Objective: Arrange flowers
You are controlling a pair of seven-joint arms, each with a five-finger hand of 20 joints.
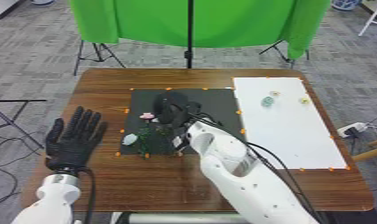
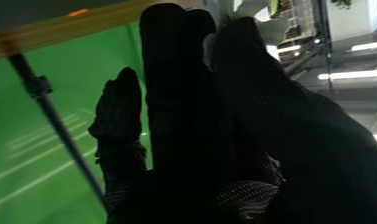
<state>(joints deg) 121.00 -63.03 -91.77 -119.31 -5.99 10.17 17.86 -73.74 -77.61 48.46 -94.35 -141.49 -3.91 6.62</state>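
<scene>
My right hand [image 1: 169,114] is over the dark mat [image 1: 222,100] in the head view, beside a pink flower [image 1: 147,116]. Below that flower lie green stems [image 1: 144,134] and a white flower [image 1: 129,139]. In the right wrist view, the thumb and fingers of my right hand [image 2: 189,100] close together on a pale flower [image 2: 248,9], largely hidden behind the glove, with a bit of green at its edge. Off the mat to the left, my left hand [image 1: 71,142] is raised with straight, spread fingers.
A white board [image 1: 287,130] covers the table's right side, bearing a pale green piece [image 1: 267,101] and small light flowers [image 1: 304,101]. The brown table [image 1: 158,182] is edged by a green cloth [image 1: 149,25] on stands beyond its far side.
</scene>
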